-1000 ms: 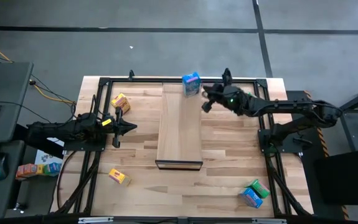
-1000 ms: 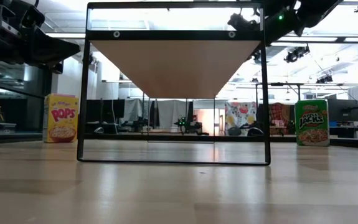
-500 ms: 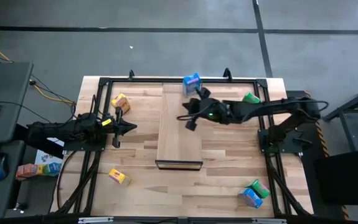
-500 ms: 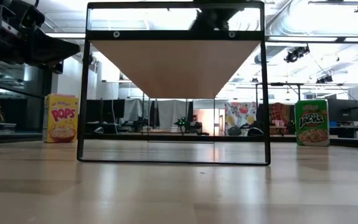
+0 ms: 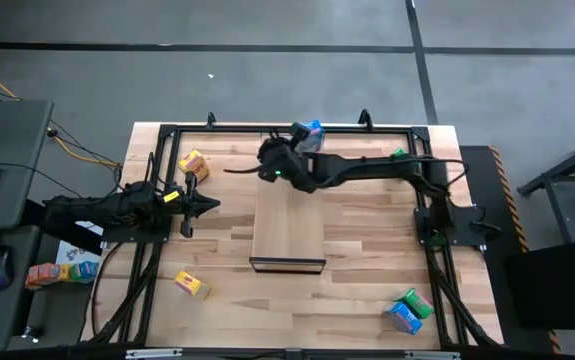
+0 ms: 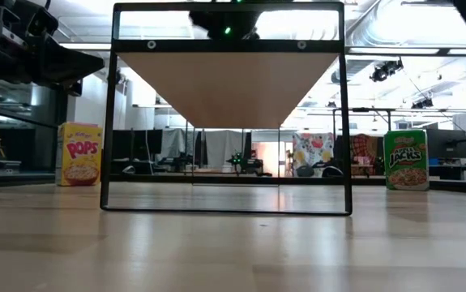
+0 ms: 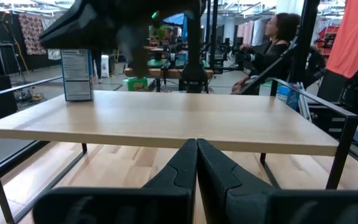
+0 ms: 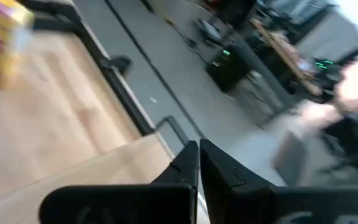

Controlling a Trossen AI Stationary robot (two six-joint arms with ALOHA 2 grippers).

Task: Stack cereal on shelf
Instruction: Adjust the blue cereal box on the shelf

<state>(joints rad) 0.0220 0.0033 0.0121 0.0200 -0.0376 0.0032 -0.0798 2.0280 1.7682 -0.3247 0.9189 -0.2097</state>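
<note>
We see a pale wooden shelf (image 5: 288, 215) with a dark front edge, a blue cereal box (image 5: 310, 134) standing on it, yellow boxes (image 5: 193, 164) on the striped blond table (image 5: 367, 250), and a green box (image 5: 416, 300).

The high camera is looking straight down, taking in the whole table (image 5: 367, 215), the shelf (image 5: 288, 215) at its centre and surrounding floor. The low camera is sitting at tabletop level, facing across the table under the shelf (image 6: 228, 85) into the room. The left wrist camera is looking level past its closed fingers (image 7: 185, 163) at the shelf's (image 7: 166, 121) top, close by, also seeing a person (image 7: 277, 43). The right wrist camera is looking down, blurred, sharing the table (image 8: 48, 134) and floor.
</note>
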